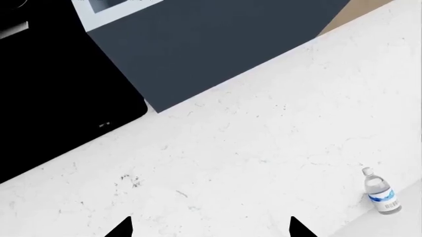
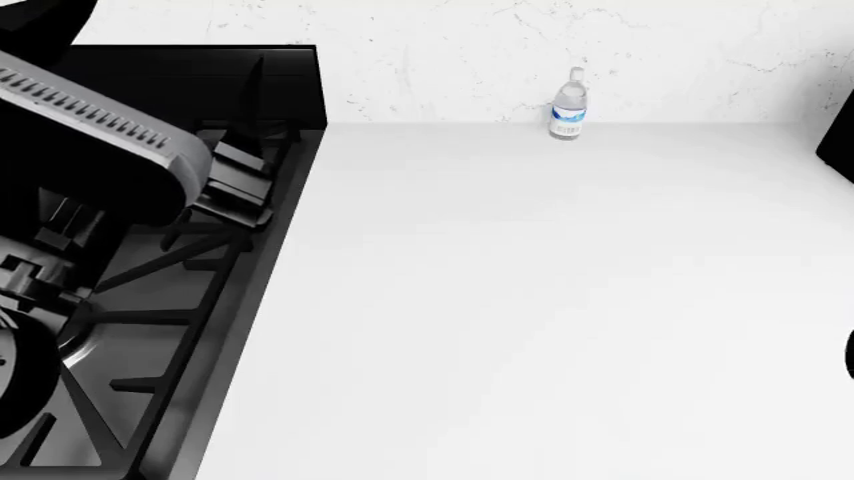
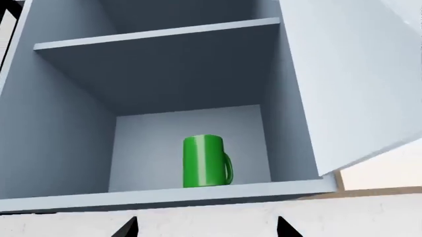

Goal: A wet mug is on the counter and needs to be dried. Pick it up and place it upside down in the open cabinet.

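Already shelved | mug [image 3: 206,161] stands lower centre of the right wrist frame, on the cabinet's bottom shelf [image 3: 165,193] | both jaws spread, empty | you'd find it light, rigid, wet-slick — grip the body, not the handle.

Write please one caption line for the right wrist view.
Green mug standing on the lowest shelf of the open cabinet, seen beyond the open, empty right end effector.

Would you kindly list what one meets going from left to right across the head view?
Black gas stove → bare white counter → small clear water bottle, standing at the counter's back by the speckled wall.
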